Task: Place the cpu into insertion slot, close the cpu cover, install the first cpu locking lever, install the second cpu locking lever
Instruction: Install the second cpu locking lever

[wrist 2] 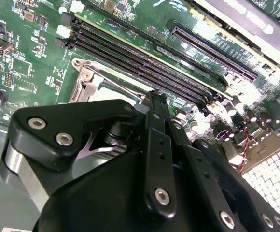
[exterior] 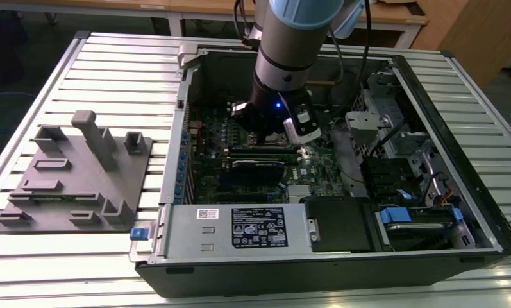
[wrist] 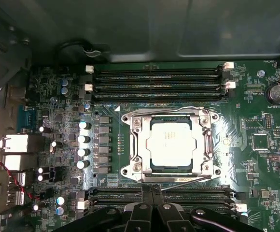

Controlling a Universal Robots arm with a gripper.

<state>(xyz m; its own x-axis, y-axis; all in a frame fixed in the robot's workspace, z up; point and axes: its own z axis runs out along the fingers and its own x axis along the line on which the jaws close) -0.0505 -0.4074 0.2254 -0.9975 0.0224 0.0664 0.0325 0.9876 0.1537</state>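
In the first wrist view the cpu (wrist: 170, 145), a square silver-grey chip, lies flat in its socket on the green motherboard. The cpu cover (wrist: 136, 145), a silver frame with an open window, lies down around it. One thin wire lever (wrist: 164, 110) runs along one edge of the socket and another lever (wrist: 178, 179) along the opposite edge. My gripper (wrist: 152, 189) hangs just off that second edge, fingers together and holding nothing. In the second wrist view the gripper (wrist 2: 157, 99) points at a corner of the cover (wrist 2: 88, 77). In the exterior view the gripper (exterior: 272, 138) is low inside the open case.
Black memory slots (wrist: 154, 77) flank the socket on two sides, and capacitors (wrist: 83, 145) stand beside it. The case walls (exterior: 183, 109), drive cages (exterior: 383, 128) and the power supply box (exterior: 238, 228) surround the board. A grey fixture (exterior: 75, 179) sits on the slatted table at the exterior view's left.
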